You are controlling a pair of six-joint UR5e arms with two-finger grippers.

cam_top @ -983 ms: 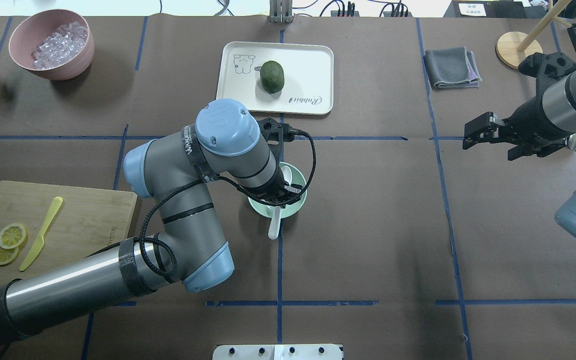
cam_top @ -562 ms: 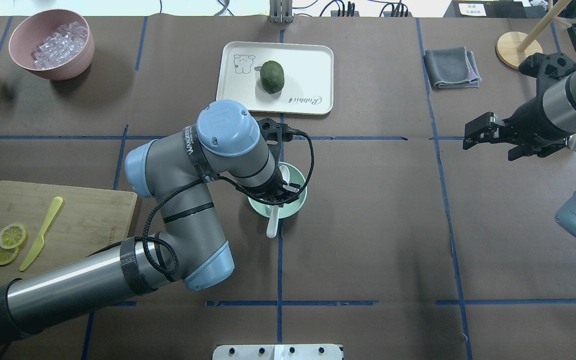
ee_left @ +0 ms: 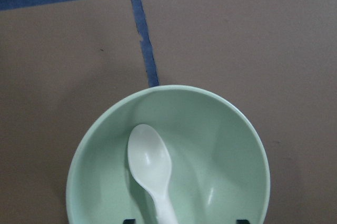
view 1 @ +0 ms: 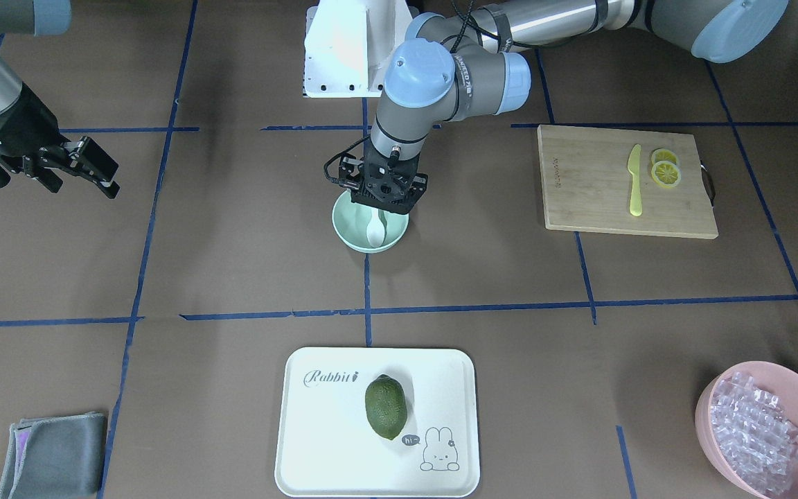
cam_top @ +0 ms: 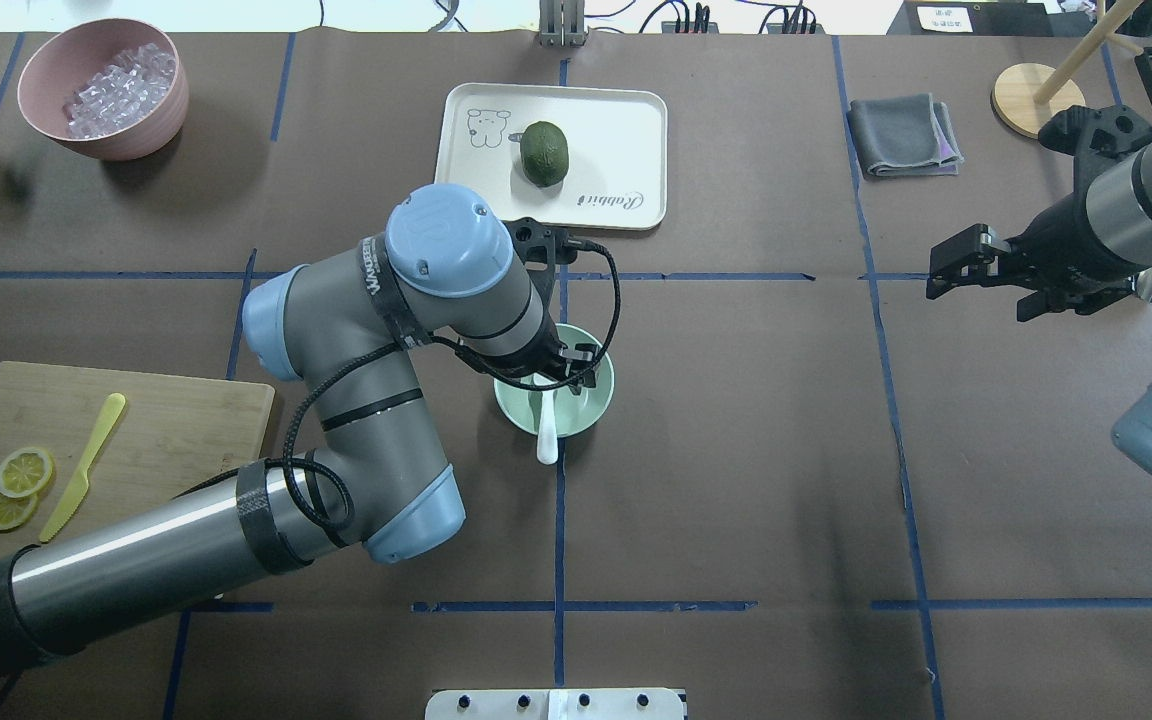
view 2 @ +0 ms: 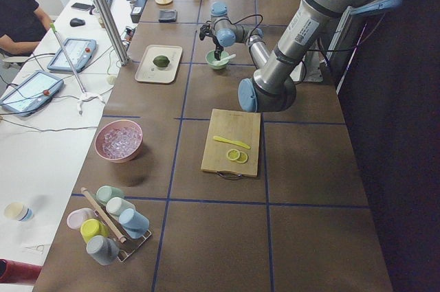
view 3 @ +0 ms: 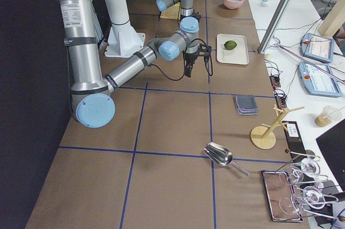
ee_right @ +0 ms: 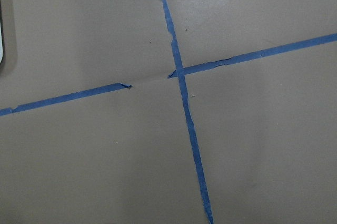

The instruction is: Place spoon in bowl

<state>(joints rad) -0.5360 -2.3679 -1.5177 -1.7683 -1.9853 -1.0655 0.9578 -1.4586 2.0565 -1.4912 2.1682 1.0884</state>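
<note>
Mint-green bowl [cam_top: 591, 405] sat on the brown worktop [cam_top: 736, 450] with the white plastic spoon [cam_top: 547, 430] in it, scoop inside and handle leaning over the rim nearest the robot. The left end effector [cam_top: 564, 380] hung just above the bowl, fingers spread wide, gripping nothing. The right end effector [cam_top: 948, 270], also open, hovered well apart from the bowl.

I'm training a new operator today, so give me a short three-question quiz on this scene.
1. True or false: the spoon has its scoop inside the bowl.
2. The left gripper, above the bowl, is: A) open B) shut on the spoon C) out of view.
3. Fill in: the spoon's handle juts out over the bowl's ____.
Key: 1 true; 2 A; 3 rim.
</note>
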